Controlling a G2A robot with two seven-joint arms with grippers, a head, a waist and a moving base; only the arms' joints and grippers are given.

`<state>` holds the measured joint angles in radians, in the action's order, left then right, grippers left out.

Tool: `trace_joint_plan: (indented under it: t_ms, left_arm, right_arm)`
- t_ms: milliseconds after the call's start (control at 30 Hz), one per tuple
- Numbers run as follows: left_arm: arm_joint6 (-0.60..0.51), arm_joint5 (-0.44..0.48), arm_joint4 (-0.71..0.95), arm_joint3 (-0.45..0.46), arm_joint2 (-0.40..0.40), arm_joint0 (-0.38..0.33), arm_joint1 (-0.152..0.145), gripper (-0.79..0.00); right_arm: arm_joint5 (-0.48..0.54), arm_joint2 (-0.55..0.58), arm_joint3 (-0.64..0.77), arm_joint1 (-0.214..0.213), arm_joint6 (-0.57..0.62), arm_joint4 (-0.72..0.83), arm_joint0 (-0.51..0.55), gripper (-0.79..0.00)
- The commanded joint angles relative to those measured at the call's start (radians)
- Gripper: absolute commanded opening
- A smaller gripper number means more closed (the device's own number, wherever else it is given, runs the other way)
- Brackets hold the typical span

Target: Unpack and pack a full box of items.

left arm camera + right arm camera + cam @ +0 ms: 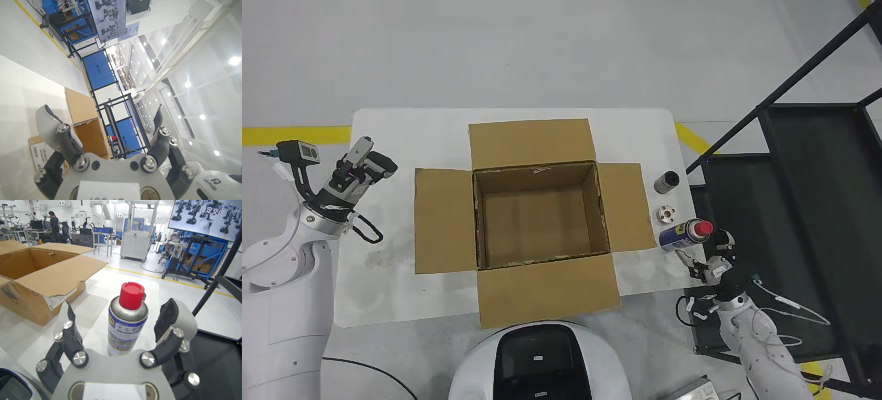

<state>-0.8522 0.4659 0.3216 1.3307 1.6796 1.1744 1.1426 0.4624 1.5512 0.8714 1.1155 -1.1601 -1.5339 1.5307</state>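
Open box (442, 222) on worktop (392, 285), upright can (684, 233) beside it, right claw (118, 308) wide around can, left claw (102, 113) wide, empty.

The spray can (127, 321) has its base hidden behind the right gripper (118, 307); its red cap (131, 295) covers most of a grey container (144, 296). The cardboard box (47, 279) runs off the picture's edge. From above, a round metal part (666, 214) is too small to identify.
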Motion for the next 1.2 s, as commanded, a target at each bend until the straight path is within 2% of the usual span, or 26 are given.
trace_joint_plan:
  t_ms: [0,300,733,767,800,867,1167]
  left_arm:
    - [0.0,0.0,0.0,0.0,0.0,0.0,0.0,0.0]
    - [0.0,0.0,0.0,0.0,0.0,0.0,0.0,0.0]
    - [0.0,0.0,0.0,0.0,0.0,0.0,0.0,0.0]
    - [0.0,0.0,0.0,0.0,0.0,0.0,0.0,0.0]
    - [0.0,0.0,0.0,0.0,0.0,0.0,0.0,0.0]
    - [0.0,0.0,0.0,0.0,0.0,0.0,0.0,0.0]
    - [0.0,0.0,0.0,0.0,0.0,0.0,0.0,0.0]
  right_arm:
    - [-0.019,-0.012,-0.015,0.002,0.024,-0.011,-0.018,0.0]
    - [0.025,-0.046,-0.142,0.012,0.057,0.036,-0.122,0.0]
    - [0.13,-0.073,-0.251,0.017,0.121,0.094,-0.203,0.0]
    - [0.136,-0.074,-0.256,0.017,0.126,0.096,-0.207,-0.191]
    - [0.14,-0.075,-0.26,0.017,0.129,0.099,-0.211,-0.434]
    - [0.148,-0.078,-0.268,0.017,0.133,0.103,-0.216,-0.785]
    - [0.166,-0.096,-0.271,0.013,0.109,0.085,-0.216,-0.785]
